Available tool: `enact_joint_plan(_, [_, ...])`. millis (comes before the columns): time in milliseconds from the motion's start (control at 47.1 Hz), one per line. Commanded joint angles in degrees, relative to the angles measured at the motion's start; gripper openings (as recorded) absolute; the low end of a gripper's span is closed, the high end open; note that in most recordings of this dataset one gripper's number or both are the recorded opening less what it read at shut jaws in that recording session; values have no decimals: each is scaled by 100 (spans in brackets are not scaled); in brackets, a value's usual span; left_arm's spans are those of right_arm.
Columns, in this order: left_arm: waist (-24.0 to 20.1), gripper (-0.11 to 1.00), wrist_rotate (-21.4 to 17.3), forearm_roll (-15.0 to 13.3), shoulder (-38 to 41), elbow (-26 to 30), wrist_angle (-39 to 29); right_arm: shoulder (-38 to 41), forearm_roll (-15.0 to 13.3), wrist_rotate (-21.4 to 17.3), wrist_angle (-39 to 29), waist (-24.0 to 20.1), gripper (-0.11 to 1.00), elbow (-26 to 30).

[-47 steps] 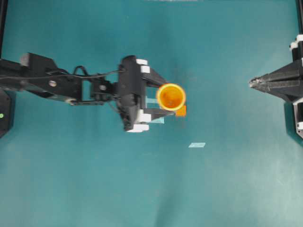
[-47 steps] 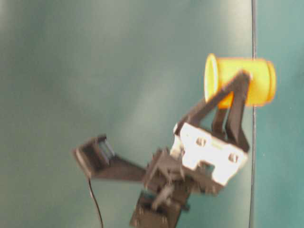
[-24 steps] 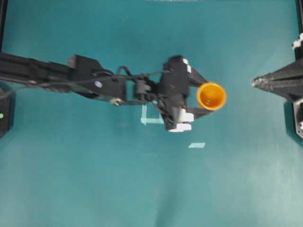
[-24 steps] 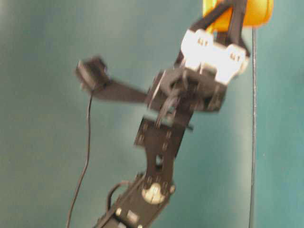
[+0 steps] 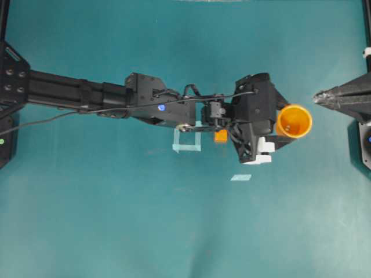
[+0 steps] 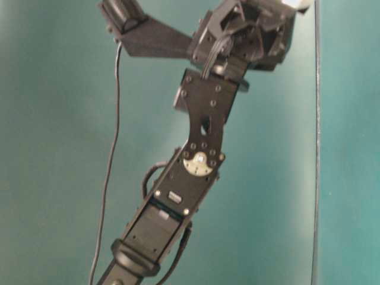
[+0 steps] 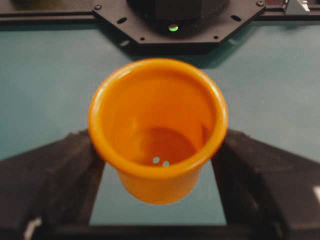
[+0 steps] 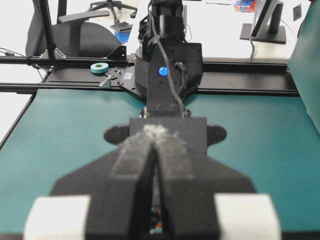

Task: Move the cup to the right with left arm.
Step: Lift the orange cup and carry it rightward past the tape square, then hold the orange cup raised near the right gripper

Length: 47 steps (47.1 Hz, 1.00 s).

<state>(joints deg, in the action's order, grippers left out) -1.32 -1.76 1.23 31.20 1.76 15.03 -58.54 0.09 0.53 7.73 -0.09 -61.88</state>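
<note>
Toward right edge of bench point(image 5: 174, 231), left gripper point(image 5: 282, 124) pinching cup point(image 5: 294, 120) by sides, mouth upward, carrying it clear of surface; right gripper point(image 5: 317, 98) resting pressed together, unused.

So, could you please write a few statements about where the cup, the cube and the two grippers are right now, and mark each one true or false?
1. The orange cup sits between the fingers of the left gripper. True.
2. The cup lies tipped on its side on the table. False: in the left wrist view its mouth faces up, upright in the gripper.
3. The right gripper is shut and holds nothing. True.
4. The small orange cube is inside the cup. False: it lies on the table, left of the cup, partly under the left arm.
5. The cup touches the right gripper. False: in the overhead view a strip of green table shows between them.
</note>
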Motion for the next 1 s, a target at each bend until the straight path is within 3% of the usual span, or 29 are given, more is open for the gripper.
enact_joint_plan(0, [9, 65, 9, 18, -53, 299, 0, 9, 0, 0, 18, 0, 0, 193])
enact_joint_plan(977, [0, 65, 9, 18, 44, 457, -255, -62, 0, -35, 18, 0, 0, 237])
